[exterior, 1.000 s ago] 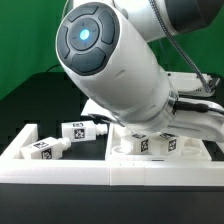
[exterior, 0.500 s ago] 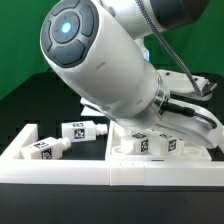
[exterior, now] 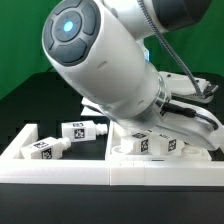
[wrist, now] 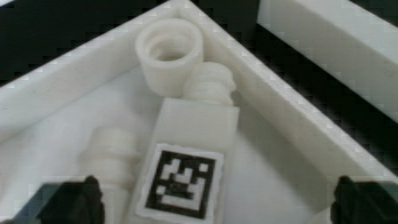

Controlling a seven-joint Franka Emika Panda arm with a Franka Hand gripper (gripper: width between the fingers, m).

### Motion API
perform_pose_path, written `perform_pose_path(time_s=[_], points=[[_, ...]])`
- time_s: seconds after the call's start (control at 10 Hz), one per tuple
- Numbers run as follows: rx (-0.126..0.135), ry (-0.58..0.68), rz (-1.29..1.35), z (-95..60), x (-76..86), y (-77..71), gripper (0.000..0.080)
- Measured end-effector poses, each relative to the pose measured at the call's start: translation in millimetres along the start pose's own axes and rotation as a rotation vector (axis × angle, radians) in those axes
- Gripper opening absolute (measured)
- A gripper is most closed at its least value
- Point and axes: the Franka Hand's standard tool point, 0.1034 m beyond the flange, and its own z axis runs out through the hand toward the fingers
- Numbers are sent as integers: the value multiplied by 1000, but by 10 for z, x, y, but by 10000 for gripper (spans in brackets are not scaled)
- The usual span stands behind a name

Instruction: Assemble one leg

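In the wrist view a white leg [wrist: 192,150] with a black-and-white tag lies flat inside the corner of the wide white panel [wrist: 302,130]. Its round stub [wrist: 210,85] points at a raised round socket [wrist: 173,45] in that corner. My gripper [wrist: 214,205] is open. Its dark fingertips [wrist: 71,200] stand wide on either side of the leg's tagged body, not touching it. In the exterior view the arm hides the gripper, but this leg's tagged end shows below it. Two more legs [exterior: 80,130] [exterior: 47,147] lie at the exterior view's left.
A rounded white part [wrist: 107,150] lies close beside the leg in the panel corner. The panel's raised rim [wrist: 63,95] walls in both sides. The white panel edge [exterior: 150,145] shows under the arm; a white front ledge [exterior: 60,168] runs along the table.
From one second ago to half a second ago the arm's big joint swung toward the exterior view's left. Since then my gripper has opened and the arm has shifted slightly right.
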Motion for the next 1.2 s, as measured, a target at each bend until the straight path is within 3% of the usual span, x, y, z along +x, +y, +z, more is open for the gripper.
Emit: perform_pose_path(time_s=[0.6, 0.7, 0.8, 1.1, 1.2], points=[[-3, 3, -1, 80, -26, -10, 649], [-3, 3, -2, 77, -27, -10, 502], [-3, 2, -5, 76, -30, -8, 502], [-4, 0, -6, 84, -33, -9, 64], [-4, 0, -7, 85, -35, -12, 64]])
